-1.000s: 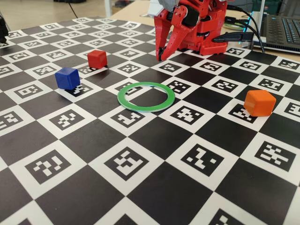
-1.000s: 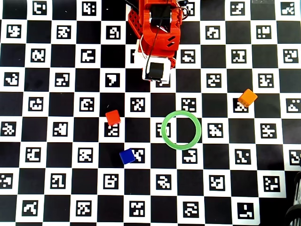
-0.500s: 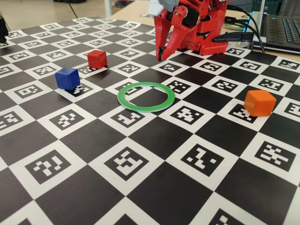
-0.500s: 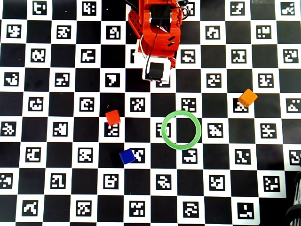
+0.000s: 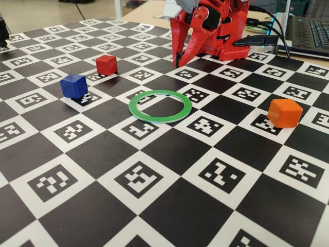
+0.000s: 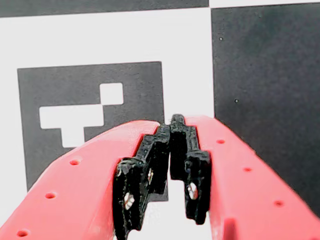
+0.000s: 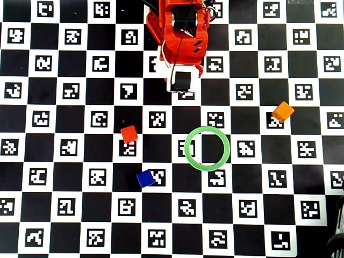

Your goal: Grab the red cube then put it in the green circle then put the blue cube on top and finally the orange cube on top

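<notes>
The red cube [image 5: 106, 65] [image 7: 129, 134] sits on the checkered board, left of the arm. The blue cube [image 5: 74, 86] [image 7: 145, 178] stands nearer the camera, to the red cube's left in the fixed view. The green circle [image 5: 159, 119] [image 7: 187, 149] lies flat and empty mid-board. The orange cube [image 5: 284, 112] [image 7: 282, 112] is at the right. My red gripper [image 5: 177, 64] [image 6: 172, 122] points down near the arm's base, just above the board, behind the circle and to the right of the red cube. It is shut and holds nothing. The wrist view shows only the board's markers.
The arm's base [image 5: 231, 36] [image 7: 180, 32] stands at the board's far edge. A laptop [image 5: 308, 31] and cables [image 5: 264, 28] lie behind it at the right. The marker board [image 5: 154, 180] covers the table.
</notes>
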Robot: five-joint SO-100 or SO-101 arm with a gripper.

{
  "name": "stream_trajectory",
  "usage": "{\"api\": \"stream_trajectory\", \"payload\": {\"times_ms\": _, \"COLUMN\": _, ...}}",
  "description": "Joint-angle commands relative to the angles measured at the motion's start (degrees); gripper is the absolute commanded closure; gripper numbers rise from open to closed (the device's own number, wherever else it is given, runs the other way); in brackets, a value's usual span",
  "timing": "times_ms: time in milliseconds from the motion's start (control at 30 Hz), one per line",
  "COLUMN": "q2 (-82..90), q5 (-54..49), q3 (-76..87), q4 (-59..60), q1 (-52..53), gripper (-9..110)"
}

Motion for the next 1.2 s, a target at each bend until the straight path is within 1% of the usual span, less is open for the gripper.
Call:
{"api": "stream_trajectory", "payload": {"times_ms": 0, "q2": 1.1, "q5": 3.0, "q3": 2.3, "q4": -2.6, "q1": -0.4, "gripper": 107}}
{"api": "stream_trajectory", "payload": {"times_ms": 67, "q2": -1.5, "q5": 6.4, "q3": 0.4, "q4": -6.2, "q1": -0.4, "gripper": 107}}
{"api": "stream_trajectory", "payload": {"times_ms": 133, "q2": -5.4, "q5": 12.3, "q3": -4.0, "q4": -8.1, "q1": -0.4, "gripper": 107}}
{"api": "stream_trajectory", "payload": {"times_ms": 233, "q2": -13.3, "q5": 20.7, "q3": -14.4, "q4": -7.3, "q1": 0.2, "gripper": 107}}
{"api": "stream_trajectory", "payload": {"times_ms": 500, "q2": -35.5, "q5": 33.4, "q3": -45.4, "q4": 2.4, "q1": 2.5, "gripper": 107}}
{"api": "stream_trajectory", "payload": {"times_ms": 733, "q2": -52.9, "q5": 44.8, "q3": -68.6, "q4": 13.5, "q1": 4.9, "gripper": 106}}
{"api": "stream_trajectory", "payload": {"times_ms": 967, "q2": -69.1, "q5": 51.7, "q3": -88.6, "q4": 24.9, "q1": 9.7, "gripper": 105}}
{"api": "stream_trajectory", "payload": {"times_ms": 1033, "q2": -72.8, "q5": 53.3, "q3": -91.6, "q4": 25.8, "q1": 11.6, "gripper": 102}}
{"api": "stream_trajectory", "payload": {"times_ms": 1167, "q2": -79.2, "q5": 56.2, "q3": -94.9, "q4": 25.1, "q1": 16.5, "gripper": 91}}
